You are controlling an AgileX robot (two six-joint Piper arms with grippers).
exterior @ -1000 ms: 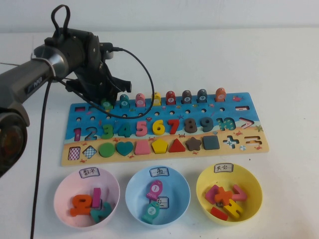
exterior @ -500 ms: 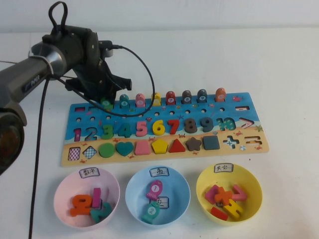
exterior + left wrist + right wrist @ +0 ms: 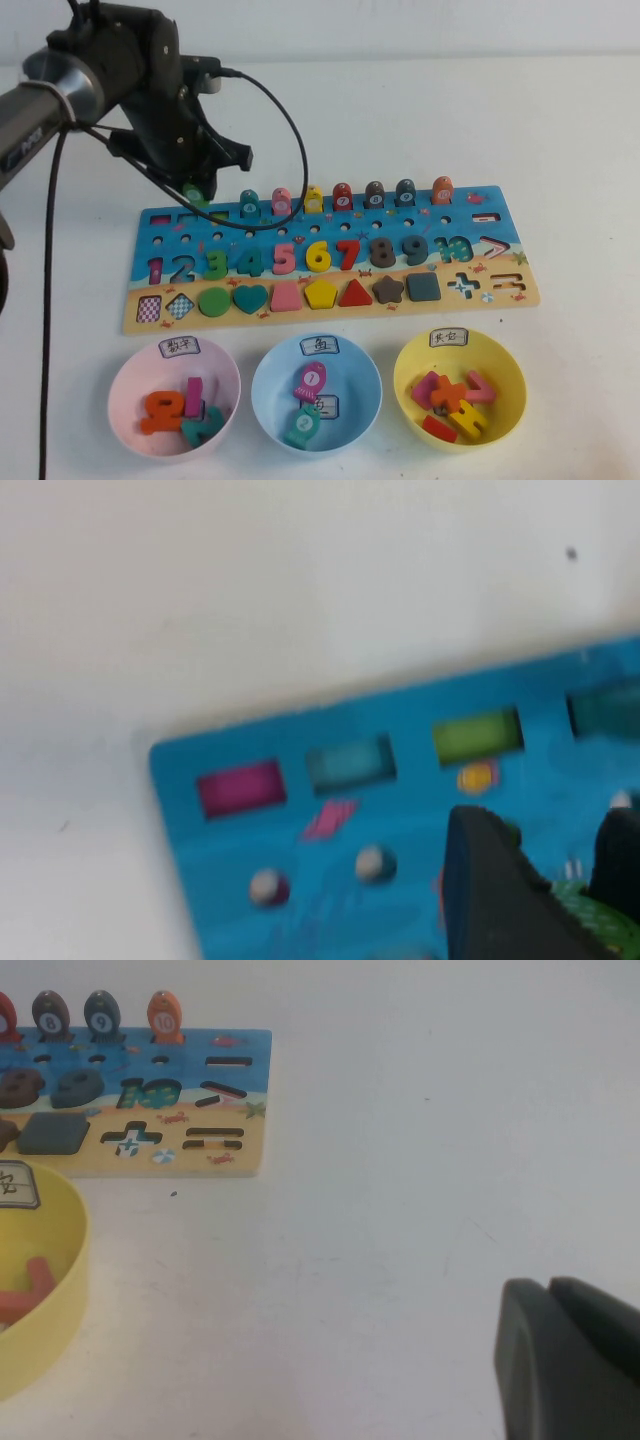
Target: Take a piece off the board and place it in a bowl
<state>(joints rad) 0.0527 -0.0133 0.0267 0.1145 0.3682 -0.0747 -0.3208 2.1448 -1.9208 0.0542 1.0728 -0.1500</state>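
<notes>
My left gripper [image 3: 196,188] is shut on the small green fish piece [image 3: 195,195] and holds it just above the far left end of the board [image 3: 500,215]. In the left wrist view the green fish [image 3: 585,920] sits between the dark fingers [image 3: 490,880], over the blue board [image 3: 300,860] and its empty slots. The light blue bowl [image 3: 262,385] stands in front of the board's middle and holds a pink fish and a teal fish. My right gripper [image 3: 548,1290] is shut and empty over bare table to the right of the board [image 3: 235,1145]; it is outside the high view.
A pink bowl [image 3: 122,385] with pieces stands left of the blue one and a yellow bowl [image 3: 510,385] with pieces stands right of it. Several fish [image 3: 342,194] stand along the board's far edge. A black cable [image 3: 290,150] loops over the board's left part.
My left gripper has risen and moved back and left, lifting the green fish out of the board's fish row. The bowls and other pieces have not moved.
</notes>
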